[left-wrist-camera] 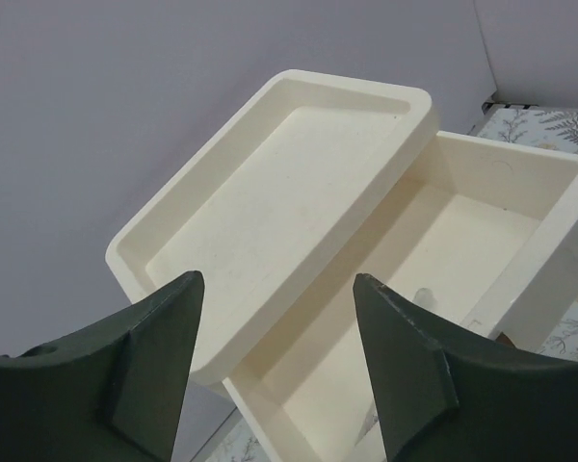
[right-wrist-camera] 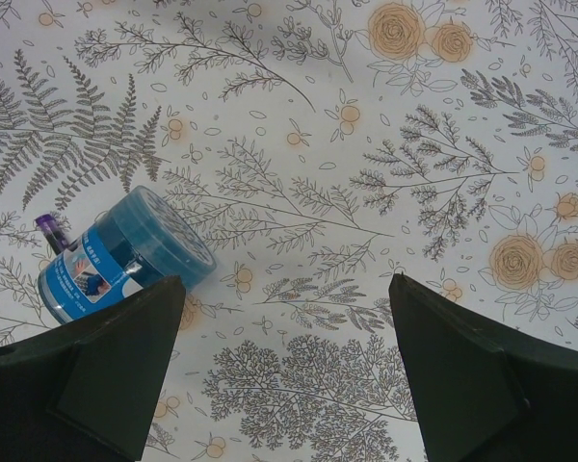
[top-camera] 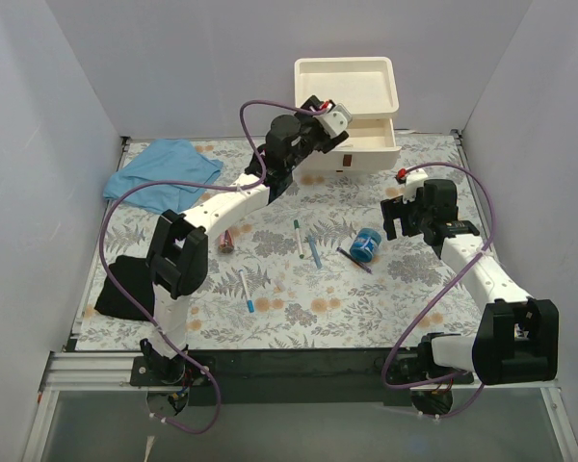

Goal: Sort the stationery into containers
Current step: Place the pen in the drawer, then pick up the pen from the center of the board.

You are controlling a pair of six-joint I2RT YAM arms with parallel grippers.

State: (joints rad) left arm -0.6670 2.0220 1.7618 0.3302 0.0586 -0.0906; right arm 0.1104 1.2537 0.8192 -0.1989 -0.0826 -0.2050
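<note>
The cream-white drawer unit [top-camera: 347, 96] stands at the back with its top drawer [top-camera: 378, 135] pulled open. My left gripper [top-camera: 332, 130] is open and empty, held above the open drawer; its wrist view shows the tray top [left-wrist-camera: 270, 192] and the drawer's inside [left-wrist-camera: 462, 241]. My right gripper [top-camera: 393, 219] is open and empty just above the table, right of a round blue tub [top-camera: 367, 243], which also shows in the right wrist view [right-wrist-camera: 116, 255]. A white pen and a light-blue one lie mid-table, a third [top-camera: 246, 289] nearer. A dark pen [top-camera: 354, 260] lies by the tub. A pink tube [top-camera: 227, 240] lies left.
A light-blue cloth [top-camera: 164, 168] lies at the back left. A black object [top-camera: 125, 289] sits at the left edge. White walls enclose the floral table on three sides.
</note>
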